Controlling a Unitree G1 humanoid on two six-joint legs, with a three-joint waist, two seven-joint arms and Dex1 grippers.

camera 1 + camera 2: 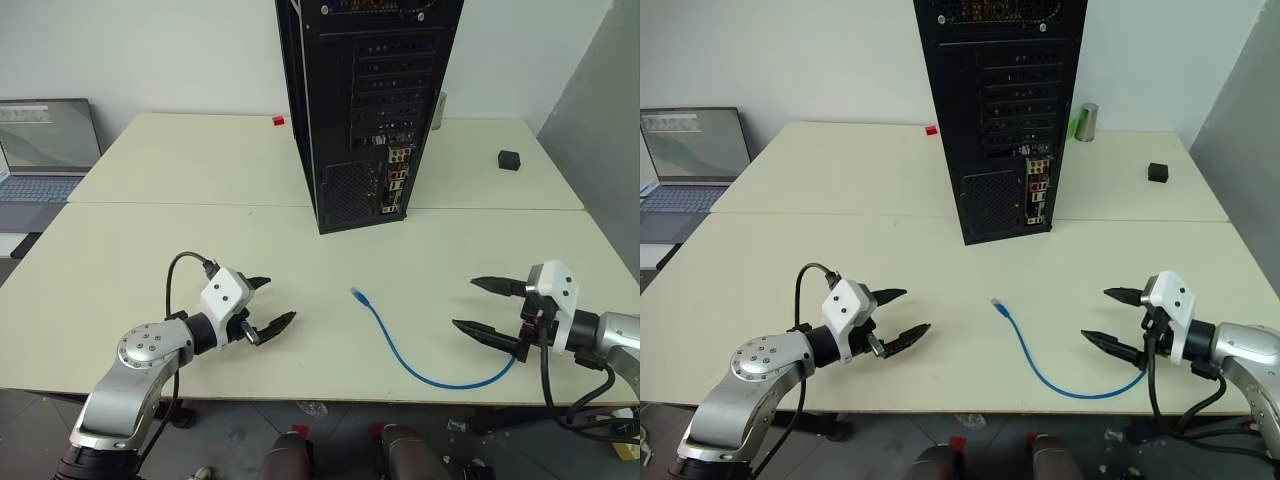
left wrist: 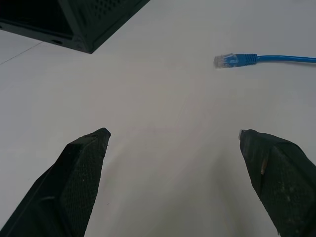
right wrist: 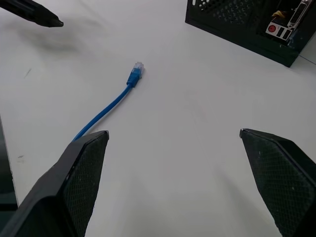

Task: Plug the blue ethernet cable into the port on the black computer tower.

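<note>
The blue ethernet cable [image 1: 410, 355] lies loose on the cream table, curving from a clear plug [image 1: 355, 293] near the table's middle toward the front right. The black computer tower [image 1: 365, 105] stands upright at the back centre, its rear panel with ports [image 1: 397, 180] facing me. My left gripper [image 1: 272, 303] hovers open at the front left, a hand's width left of the plug. My right gripper [image 1: 478, 306] is open at the front right, beside the cable's far end. The left wrist view shows the plug [image 2: 228, 60] ahead of the spread fingers.
A grey laptop [image 1: 40, 150] sits at the far left on another surface. A small black block [image 1: 509, 160] lies at the back right, a metal can [image 1: 1087, 121] behind the tower, and a small red object [image 1: 278, 121] at the back. The table's front edge runs just below both grippers.
</note>
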